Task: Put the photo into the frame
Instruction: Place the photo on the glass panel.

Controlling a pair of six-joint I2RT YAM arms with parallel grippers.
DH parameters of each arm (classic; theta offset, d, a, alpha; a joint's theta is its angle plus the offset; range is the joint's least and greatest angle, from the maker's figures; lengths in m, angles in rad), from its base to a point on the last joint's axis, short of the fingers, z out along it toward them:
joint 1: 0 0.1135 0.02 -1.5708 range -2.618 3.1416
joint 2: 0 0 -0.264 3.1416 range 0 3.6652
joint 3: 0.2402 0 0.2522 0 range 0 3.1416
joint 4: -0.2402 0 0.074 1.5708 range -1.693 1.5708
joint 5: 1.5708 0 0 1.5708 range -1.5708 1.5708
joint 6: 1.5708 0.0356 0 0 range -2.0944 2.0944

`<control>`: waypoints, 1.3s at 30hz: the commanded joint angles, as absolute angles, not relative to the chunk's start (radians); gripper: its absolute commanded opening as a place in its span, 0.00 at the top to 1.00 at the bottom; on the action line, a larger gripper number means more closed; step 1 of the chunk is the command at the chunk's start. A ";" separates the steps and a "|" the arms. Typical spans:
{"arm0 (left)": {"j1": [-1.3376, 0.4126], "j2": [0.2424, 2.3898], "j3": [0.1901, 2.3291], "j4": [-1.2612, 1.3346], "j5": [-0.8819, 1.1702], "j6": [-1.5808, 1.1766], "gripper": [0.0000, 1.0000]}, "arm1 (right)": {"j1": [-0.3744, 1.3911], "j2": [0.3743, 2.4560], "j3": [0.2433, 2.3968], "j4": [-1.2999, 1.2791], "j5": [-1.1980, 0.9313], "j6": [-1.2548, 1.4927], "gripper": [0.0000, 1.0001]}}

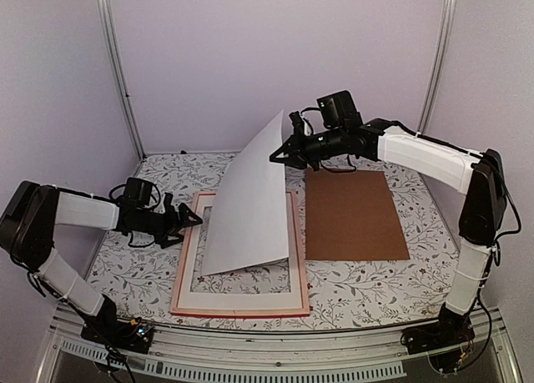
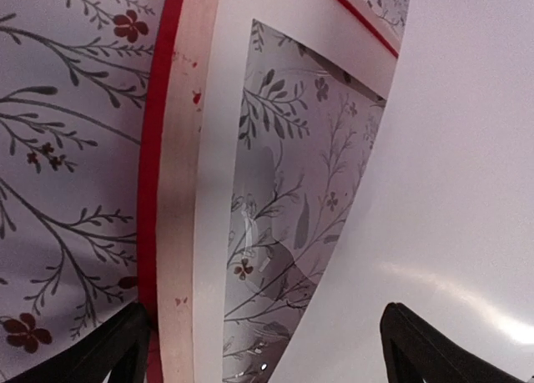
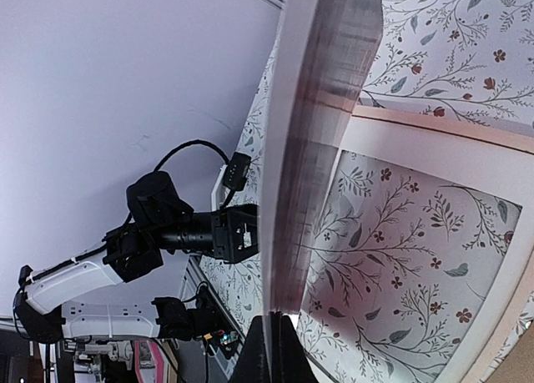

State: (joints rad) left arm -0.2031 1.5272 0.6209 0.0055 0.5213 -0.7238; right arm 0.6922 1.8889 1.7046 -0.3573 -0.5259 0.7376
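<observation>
The frame (image 1: 180, 276) lies flat on the table, pale wood back up, with red edges. A white mat (image 1: 242, 300) sits inside it. The photo (image 1: 250, 204) shows its plain white back and stands tilted, its lower edge over the frame's opening. My right gripper (image 1: 278, 155) is shut on the photo's upper right edge. The right wrist view shows the photo edge-on (image 3: 321, 108) running up from the closed right gripper (image 3: 272, 337). My left gripper (image 1: 190, 219) is open and empty at the frame's left rail. The left wrist view shows the red rail (image 2: 150, 158), the mat (image 2: 213, 149) and the photo's back (image 2: 455, 191).
A plain brown backing board (image 1: 355, 214) lies flat to the right of the frame. The table wears a floral cloth (image 1: 367, 283). White walls and metal posts close in the back and sides. The left arm (image 3: 188, 233) shows beyond the photo in the right wrist view.
</observation>
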 commanded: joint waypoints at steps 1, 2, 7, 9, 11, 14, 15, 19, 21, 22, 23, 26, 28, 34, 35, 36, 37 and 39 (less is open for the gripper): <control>-0.220 1.438 0.625 0.031 0.536 -0.768 0.02 | 0.691 1.855 1.741 -0.383 -0.529 0.718 1.00; -0.217 1.415 0.631 0.012 0.504 -0.765 0.01 | 0.692 1.854 1.742 -0.380 -0.534 0.720 1.00; -0.186 1.296 0.661 -0.111 0.294 -0.726 0.00 | 0.730 1.862 1.782 -0.354 -0.567 0.746 1.00; -0.161 1.259 0.678 -0.146 0.229 -0.707 0.00 | 0.757 1.882 1.823 -0.346 -0.582 0.757 1.00; -0.131 1.233 0.694 -0.170 0.193 -0.691 0.00 | 0.783 1.905 1.871 -0.342 -0.603 0.768 1.00; -0.085 1.206 0.712 -0.190 0.165 -0.669 0.00 | 0.814 1.941 1.936 -0.328 -0.630 0.781 1.00; -0.073 1.202 0.718 -0.196 0.160 -0.664 0.00 | 0.824 1.952 1.954 -0.326 -0.636 0.787 1.00; -0.032 1.195 0.723 -0.207 0.150 -0.649 0.00 | 0.851 1.975 1.985 -0.288 -0.671 0.811 1.00; -0.020 1.191 0.718 -0.205 0.143 -0.649 0.00 | 0.858 1.981 1.984 -0.273 -0.687 0.824 1.00; -0.015 1.187 0.713 -0.203 0.139 -0.648 0.00 | 0.859 1.982 1.979 -0.268 -0.691 0.829 1.00; -0.013 1.184 0.710 -0.200 0.135 -0.647 0.00 | 0.859 1.983 1.968 -0.262 -0.694 0.830 1.00; -0.008 1.184 0.703 -0.194 0.128 -0.646 0.00 | 0.854 1.969 1.926 -0.247 -0.677 0.837 1.00; -0.006 1.186 0.700 -0.192 0.128 -0.646 0.00 | 0.832 1.959 1.873 -0.240 -0.665 0.839 1.00; -0.006 1.183 0.698 -0.189 0.128 -0.644 0.00 | 0.738 1.924 1.606 -0.129 -0.624 0.903 1.00; -0.006 1.183 0.699 -0.189 0.126 -0.641 0.00 | 0.729 1.929 1.570 -0.115 -0.625 0.909 1.00; -0.006 1.182 0.701 -0.190 0.124 -0.640 0.00 | 0.723 1.939 1.542 -0.106 -0.622 0.915 1.00; -0.006 1.181 0.702 -0.192 0.121 -0.637 0.00 | 0.718 1.949 1.515 -0.096 -0.621 0.916 1.00; -0.006 1.180 0.704 -0.192 0.117 -0.634 0.00 | 0.714 1.976 1.468 -0.081 -0.604 0.917 1.00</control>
